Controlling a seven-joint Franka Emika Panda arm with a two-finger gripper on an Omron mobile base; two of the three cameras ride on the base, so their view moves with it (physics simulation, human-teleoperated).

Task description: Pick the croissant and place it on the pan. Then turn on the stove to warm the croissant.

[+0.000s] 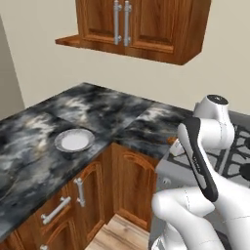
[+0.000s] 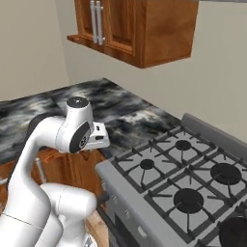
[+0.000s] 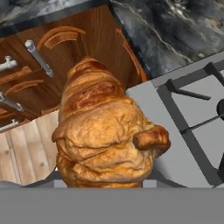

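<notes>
The croissant (image 3: 105,135), light, flaky and easily crushed, hangs over the stove's (image 3: 175,127) near left corner, apparently held across its thick middle by the hidden, part-closed jaws.

The robot arm (image 1: 205,161) is made of smooth, glossy white shells with rounded, bulbous segments. A long black band (image 1: 197,158) runs lengthwise along one slim link in the left base view, edged in pale grey. Each joint ends in a round cap: a dark disc ringed with grey (image 2: 77,102) tops the upper joint, and a black oval inset (image 2: 81,139) marks its side. A small angular white bracket (image 2: 99,136) juts from that joint.
</notes>
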